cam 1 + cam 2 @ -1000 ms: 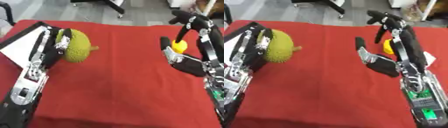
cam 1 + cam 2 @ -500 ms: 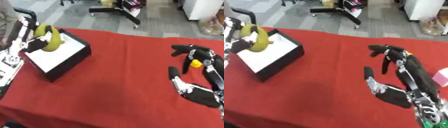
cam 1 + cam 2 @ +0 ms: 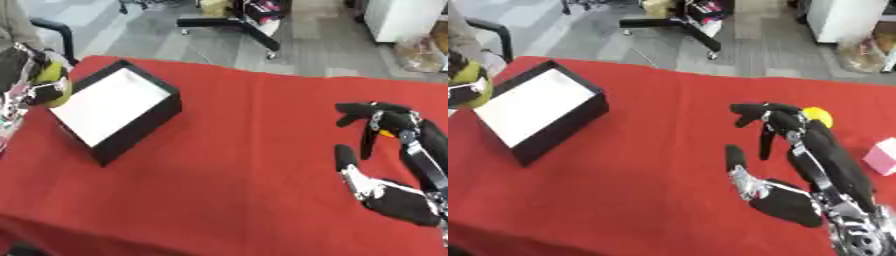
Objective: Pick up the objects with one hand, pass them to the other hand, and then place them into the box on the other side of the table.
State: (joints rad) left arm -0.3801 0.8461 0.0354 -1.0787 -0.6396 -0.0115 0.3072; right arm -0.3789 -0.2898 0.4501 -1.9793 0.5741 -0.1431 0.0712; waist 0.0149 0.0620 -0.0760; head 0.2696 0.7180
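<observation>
One green-yellow fruit [image 3: 52, 75], long axis upright, sits clasped in the left robot hand [image 3: 39, 82] beside the box [image 3: 118, 112]; right robot hand [image 3: 785, 155] released

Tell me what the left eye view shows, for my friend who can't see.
The robot's left hand holds a green fruit beside an open black box on a red table. The right hand rests at the right, fingers hanging loose.

Left hand [image 3: 35, 82] is cut by the frame edge and motion-blurred; the yellow-green fruit [image 3: 54, 75] in it is half hidden by fingers. Behind the right hand [image 3: 785, 150], a yellow object [image 3: 819, 115] is mostly hidden. Beside that hand, a pink block [image 3: 881, 156] is clipped by the edge.
</observation>
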